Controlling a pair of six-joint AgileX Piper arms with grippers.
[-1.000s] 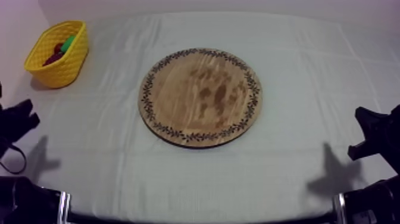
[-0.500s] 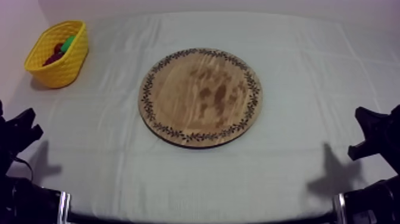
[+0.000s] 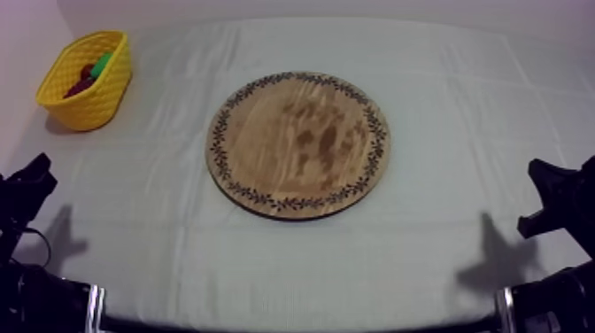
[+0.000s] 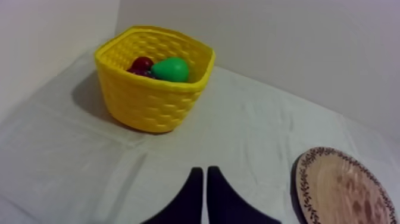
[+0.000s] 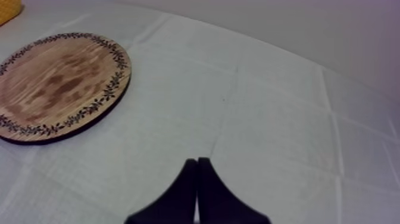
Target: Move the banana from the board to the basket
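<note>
Top view: the wooden board (image 3: 298, 144) at mid-table on the grey-white cloth (image 3: 460, 97), bare wood inside the patterned rim, with no banana and no other fruit on it. At the far left corner, well apart from the board, the yellow basket (image 3: 96, 99). Inside it, from the left wrist view, a green pear (image 4: 171, 69) touching a small red fruit (image 4: 141, 64). No telling whether a banana lies lower down, behind the basket wall.

At the near left, the left gripper (image 4: 203, 173) is clenched on nothing, its fingers together as a narrow wedge, aimed at the cloth between basket and board. At the near right, the right gripper (image 5: 197, 161) is likewise clenched and empty, pointing over cloth beside the board. Both sit low at their own table edges in the top view, well apart from the board.

Deciding relation: left arm on the basket's side and nearer to it. Board about midway between the two arms, so neither clearly favoured for a reach. Long axis of the banana not to be judged, for lack of a banana on the board. On this layout, probably a pick-up step either without its object or already done — nothing at the board for fingers to close on.
</note>
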